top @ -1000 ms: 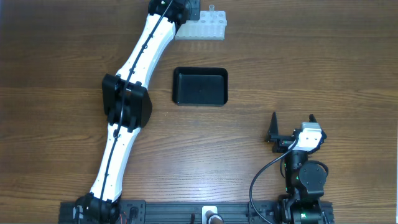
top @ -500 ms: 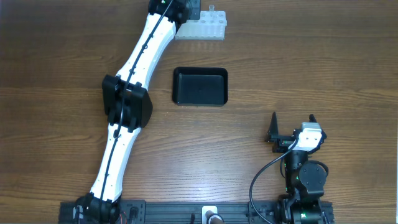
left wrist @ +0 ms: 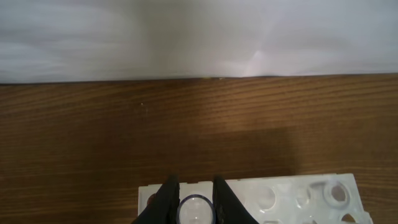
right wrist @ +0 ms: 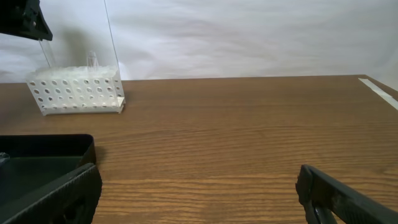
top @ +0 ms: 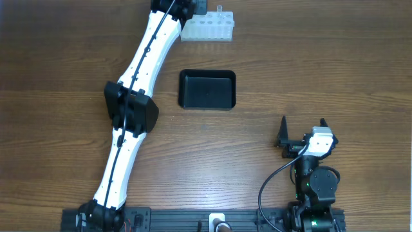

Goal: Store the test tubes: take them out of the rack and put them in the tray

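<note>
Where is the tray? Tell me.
In the top view, the black tray lies near the table's middle, just below the white rack but apart from it.

Table (top: pixel 322 64): brown wood, fine grain streaks running left to right; wall (right wrist: pixel 249 31) behind it plain white. Test tube rack (top: pixel 207 29) at the far edge: translucent white, patterned with rows of round holes; tray (top: pixel 207 89): solid black; test tube (left wrist: pixel 195 210): clear, colourless. Left arm (top: pixel 154 45): white links, black joints; left gripper (left wrist: pixel 194 186): black; right gripper (top: pixel 303 122): black, white block behind it.
</note>
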Robot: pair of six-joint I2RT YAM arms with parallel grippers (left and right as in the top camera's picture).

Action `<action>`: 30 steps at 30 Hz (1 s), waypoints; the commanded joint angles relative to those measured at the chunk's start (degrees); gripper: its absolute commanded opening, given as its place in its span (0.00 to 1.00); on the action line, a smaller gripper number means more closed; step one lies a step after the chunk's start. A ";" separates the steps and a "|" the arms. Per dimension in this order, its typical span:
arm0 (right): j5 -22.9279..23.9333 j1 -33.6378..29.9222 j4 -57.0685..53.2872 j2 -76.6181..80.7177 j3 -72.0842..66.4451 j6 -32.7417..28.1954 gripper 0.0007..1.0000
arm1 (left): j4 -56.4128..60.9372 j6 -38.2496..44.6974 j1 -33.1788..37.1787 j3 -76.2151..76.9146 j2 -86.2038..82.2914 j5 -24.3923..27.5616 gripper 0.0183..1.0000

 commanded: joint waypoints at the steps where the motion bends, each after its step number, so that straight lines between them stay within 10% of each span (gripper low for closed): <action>1: -0.09 0.13 -0.26 -0.52 -0.31 -0.44 0.99 | -1.27 1.51 -0.07 1.40 -5.44 -1.55 0.07; 16: -0.09 0.13 -0.26 -0.52 -0.31 -0.44 0.99 | -7.89 1.38 -0.83 1.40 -13.90 -0.61 0.06; 30: -0.09 0.13 -0.26 -0.52 -0.31 -0.44 0.99 | -35.47 -6.80 -1.38 1.84 -15.28 12.72 0.05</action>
